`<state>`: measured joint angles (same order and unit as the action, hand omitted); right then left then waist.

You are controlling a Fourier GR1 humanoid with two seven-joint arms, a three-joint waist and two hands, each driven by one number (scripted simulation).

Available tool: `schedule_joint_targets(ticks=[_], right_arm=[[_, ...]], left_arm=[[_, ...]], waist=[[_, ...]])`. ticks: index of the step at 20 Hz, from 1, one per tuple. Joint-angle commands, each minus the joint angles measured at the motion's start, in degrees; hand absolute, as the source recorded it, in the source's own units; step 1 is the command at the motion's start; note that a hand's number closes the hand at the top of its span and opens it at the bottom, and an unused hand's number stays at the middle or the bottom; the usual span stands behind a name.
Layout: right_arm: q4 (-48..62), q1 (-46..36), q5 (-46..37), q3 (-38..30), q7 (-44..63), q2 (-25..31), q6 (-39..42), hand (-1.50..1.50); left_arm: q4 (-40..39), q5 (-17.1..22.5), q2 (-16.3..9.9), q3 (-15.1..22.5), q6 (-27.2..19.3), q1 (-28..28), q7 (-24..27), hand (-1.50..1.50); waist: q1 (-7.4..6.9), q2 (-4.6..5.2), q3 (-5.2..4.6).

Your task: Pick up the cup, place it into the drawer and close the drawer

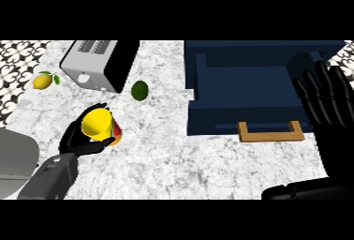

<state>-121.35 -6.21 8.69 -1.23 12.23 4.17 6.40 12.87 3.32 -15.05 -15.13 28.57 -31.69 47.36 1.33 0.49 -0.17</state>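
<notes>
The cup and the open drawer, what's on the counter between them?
In the head view, only bare marble counter lies between the yellow cup, held in the left hand, and the blue drawer.

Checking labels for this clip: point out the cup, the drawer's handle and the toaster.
cup (97, 122), head view, on its yellow side, above the left hand's fingers.
drawer handle (270, 136), head view, on the wooden front bar.
toaster (88, 63), head view, on its light top face near the slots.

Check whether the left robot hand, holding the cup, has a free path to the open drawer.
Probably yes: the left robot hand holds the cup, the drawer is open, and bare counter lies between them.
</notes>
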Motion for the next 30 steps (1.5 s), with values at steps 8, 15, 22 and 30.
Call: schedule_joint_targets(ticks=[8,15,22,30], right_arm=[[2.7,-0.7,0.4,-2.4,-2.4,1.7,1.6,-1.50],[-0.2,-1.2,1.2,-1.9,1.8,0.8,-0.4,-1.50],[0.6,2.5,3.5,-5.3,-1.0,2.7,2.5,-1.50],[3.2,-0.2,0.6,-4.0,-0.4,1.5,0.1,-1.50]], left_arm=[[4.9,1.5,4.5,-0.7,-1.7,2.2,9.5,1.50],[10.1,5.1,6.8,-4.3,-12.5,8.5,14.8,1.50],[23.2,7.3,9.5,-2.1,-10.1,11.2,11.8,1.50],[48.8,8.1,12.2,6.1,-11.9,15.1,-5.5,1.50]], waist=[[-0.86,-0.24,0.10],[-1.31,-0.52,0.14],[-1.69,-0.79,0.25],[-2.62,-1.00,0.29]])
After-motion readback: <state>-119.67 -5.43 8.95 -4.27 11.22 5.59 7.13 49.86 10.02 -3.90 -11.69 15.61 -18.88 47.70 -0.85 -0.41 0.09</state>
